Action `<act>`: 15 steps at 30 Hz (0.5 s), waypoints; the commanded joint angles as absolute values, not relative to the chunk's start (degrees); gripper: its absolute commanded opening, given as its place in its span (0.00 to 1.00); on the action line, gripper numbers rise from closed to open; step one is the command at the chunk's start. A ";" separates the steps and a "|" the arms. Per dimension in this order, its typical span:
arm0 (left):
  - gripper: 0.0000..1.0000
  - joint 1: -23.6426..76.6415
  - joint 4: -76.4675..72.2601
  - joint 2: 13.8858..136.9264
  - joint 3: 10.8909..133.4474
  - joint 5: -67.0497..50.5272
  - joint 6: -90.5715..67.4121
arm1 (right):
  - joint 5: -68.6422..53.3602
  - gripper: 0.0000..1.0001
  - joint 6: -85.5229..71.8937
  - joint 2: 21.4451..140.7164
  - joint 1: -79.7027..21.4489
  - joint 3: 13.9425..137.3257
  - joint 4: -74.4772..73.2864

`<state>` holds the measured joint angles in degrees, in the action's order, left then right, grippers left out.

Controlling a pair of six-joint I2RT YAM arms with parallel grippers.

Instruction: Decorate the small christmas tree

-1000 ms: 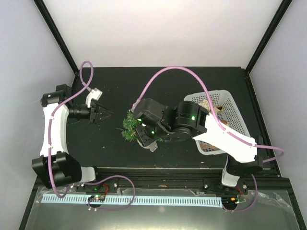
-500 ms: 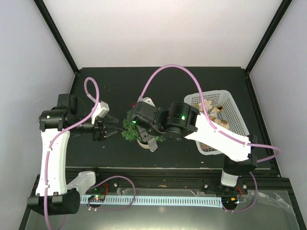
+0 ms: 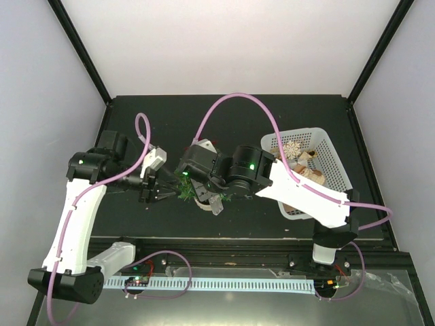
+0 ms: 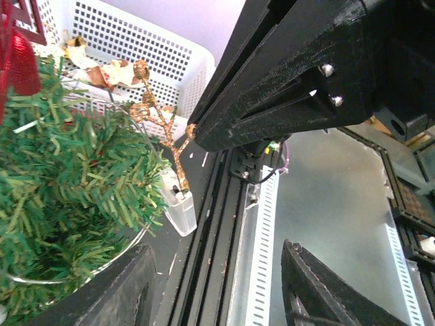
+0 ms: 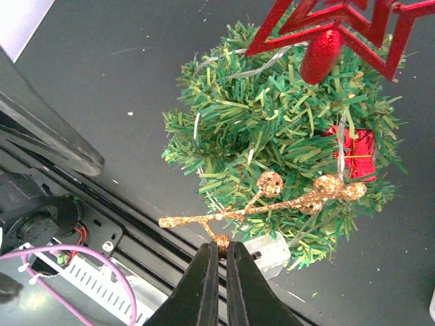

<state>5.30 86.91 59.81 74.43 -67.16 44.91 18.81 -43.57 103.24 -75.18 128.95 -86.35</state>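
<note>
The small christmas tree (image 5: pixel 272 136), bushy green in a cream pot, stands at mid-table (image 3: pixel 187 191), half under my right arm. It carries a red star (image 5: pixel 326 27) and a red gift box (image 5: pixel 357 153). My right gripper (image 5: pixel 221 246) is shut on a short side branch of a gold glitter twig (image 5: pixel 272 204), whose berry tips lie against the tree's lower branches. My left gripper (image 3: pixel 166 190) sits just left of the tree, open, with nothing between its fingers (image 4: pixel 129 285). In the left wrist view the tree (image 4: pixel 61 190) fills the left side beside the gold twig (image 4: pixel 160 122).
A white mesh basket (image 3: pixel 326 153) holding more ornaments stands right of the tree. A clear plastic box (image 5: pixel 268 251), wired to the tree, lies on the table at its base. The black rail (image 3: pixel 224 248) runs along the near table edge.
My left arm has swung right, bringing its gripper up beside the tree, and its jaws have narrowed a little. The right arm with the twig has shifted slightly left.
</note>
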 commanded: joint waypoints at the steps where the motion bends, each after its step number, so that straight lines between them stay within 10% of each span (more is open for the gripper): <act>1: 0.53 8.43 80.92 59.00 72.63 -68.55 38.86 | 17.51 0.07 -42.45 103.53 -75.06 130.38 -85.34; 15: 0.56 13.04 69.86 58.44 70.22 -64.01 28.86 | 13.05 0.07 -39.65 104.47 -75.14 131.34 -84.10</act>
<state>12.14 74.06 58.85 70.04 -64.25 32.25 14.50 -40.82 103.37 -75.18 129.71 -84.99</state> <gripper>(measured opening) 0.567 0.073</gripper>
